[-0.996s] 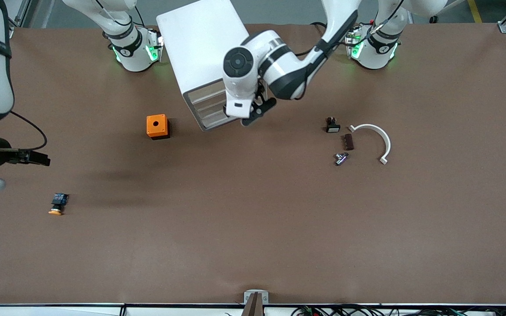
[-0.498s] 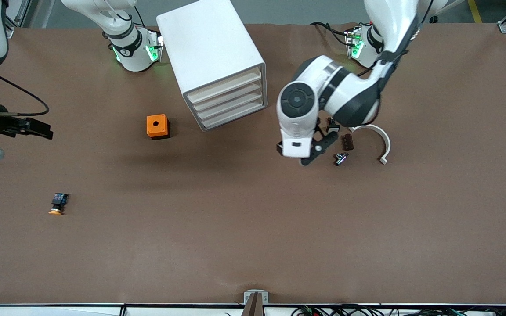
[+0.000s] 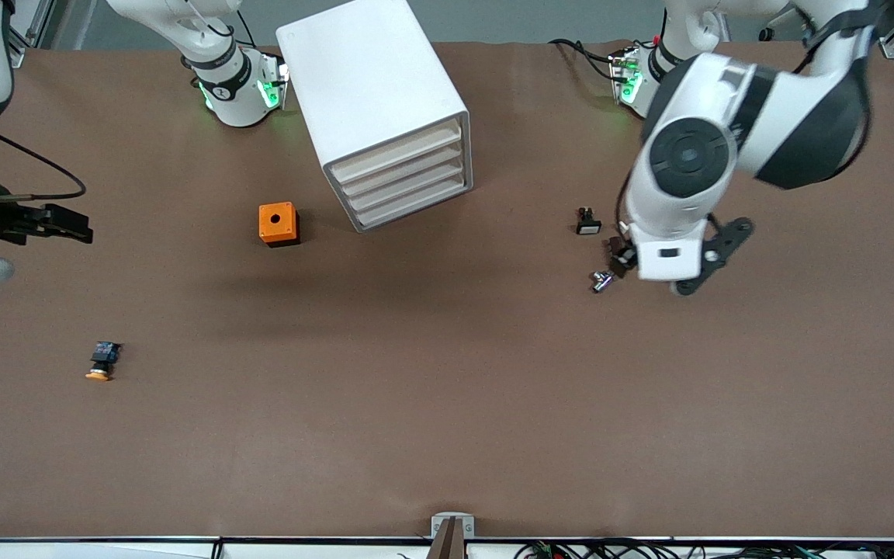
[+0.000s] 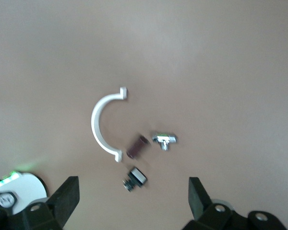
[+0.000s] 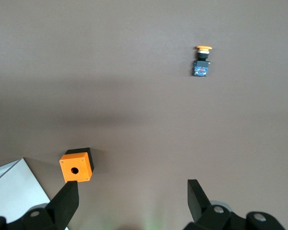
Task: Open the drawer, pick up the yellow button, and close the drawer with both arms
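Observation:
The white cabinet (image 3: 373,85) stands near the robots' bases, and its top drawer (image 3: 400,154) is shut flush like the three below it. The button (image 3: 101,363), with its orange cap on a black body, lies on the table toward the right arm's end, nearer the front camera than the orange cube. It also shows in the right wrist view (image 5: 201,63). My right gripper (image 3: 67,225) is open and empty, in the air at the right arm's end; its wrist view (image 5: 132,191) looks down on the orange cube, the button and a corner of the cabinet. My left gripper (image 3: 695,268) is open and empty over the small parts (image 4: 133,191).
An orange cube with a round hole (image 3: 277,223) sits beside the cabinet (image 5: 77,166). Under the left gripper lie a white arc (image 4: 103,127), a brown block (image 4: 137,145), a metal fitting (image 4: 164,139) and a black part with a white face (image 3: 587,223).
The left arm has swung away from the front of the cabinet toward its own end and now hangs over the small parts. The right gripper has drifted slightly toward the bases.

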